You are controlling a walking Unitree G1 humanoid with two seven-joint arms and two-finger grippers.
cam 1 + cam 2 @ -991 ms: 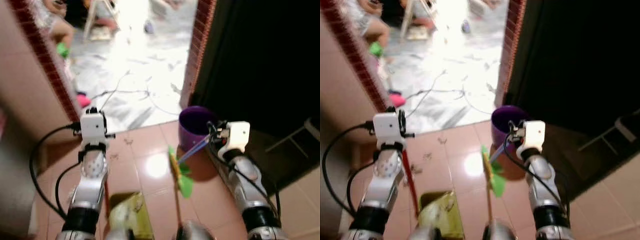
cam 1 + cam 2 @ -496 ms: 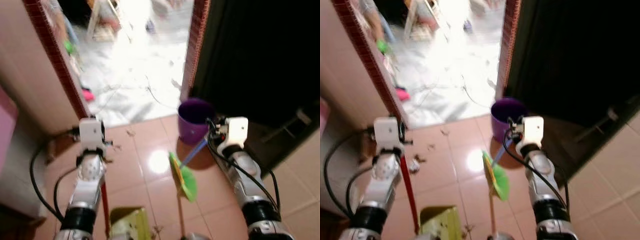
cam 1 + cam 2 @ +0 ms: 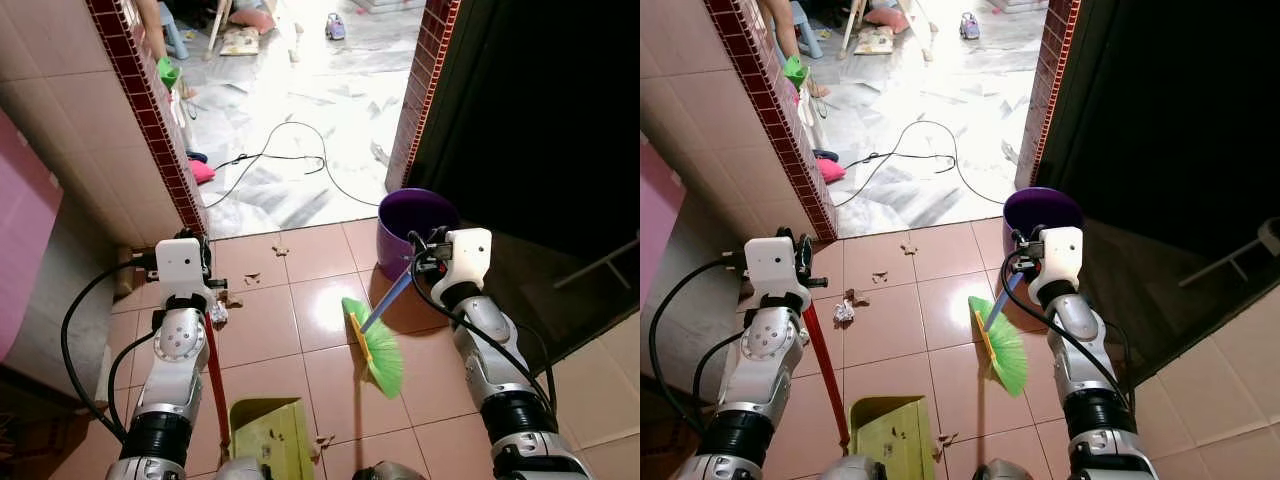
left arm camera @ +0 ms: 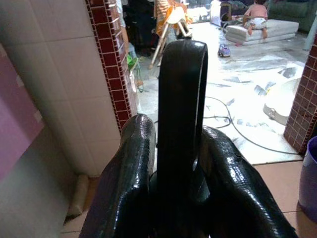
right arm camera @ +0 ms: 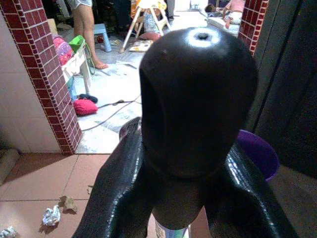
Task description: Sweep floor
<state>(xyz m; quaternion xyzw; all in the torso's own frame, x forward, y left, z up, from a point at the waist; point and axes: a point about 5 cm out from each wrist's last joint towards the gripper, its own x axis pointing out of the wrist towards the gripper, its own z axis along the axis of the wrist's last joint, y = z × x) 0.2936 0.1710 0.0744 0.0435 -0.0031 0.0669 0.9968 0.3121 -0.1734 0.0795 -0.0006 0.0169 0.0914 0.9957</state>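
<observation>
No readable writing anywhere. Nearest the robot, a yellow-green dustpan (image 3: 268, 438) sits on the terracotta tile floor (image 3: 290, 330), bits of debris in it. Left gripper (image 4: 181, 163) is clamped on the dustpan's red handle (image 3: 214, 375), black loop end between the fingers; left arm reaches forward, forearm raised. Right gripper (image 5: 195, 163) is closed round the black cap of the broom handle (image 3: 392, 296), blue shaft slanting down left to the green broom head (image 3: 375, 346), bristles on the tile between the arms. Crumpled paper scraps (image 3: 844, 311) lie on the floor by the left arm, more bits further out. Purple bucket (image 3: 415, 228) just beyond the right gripper, by a dark doorway. Red-brick-edged tiled wall (image 3: 150, 100) left. Far: marble floor (image 3: 300, 130), black cable (image 3: 290, 160), a person's legs (image 5: 86, 29).
</observation>
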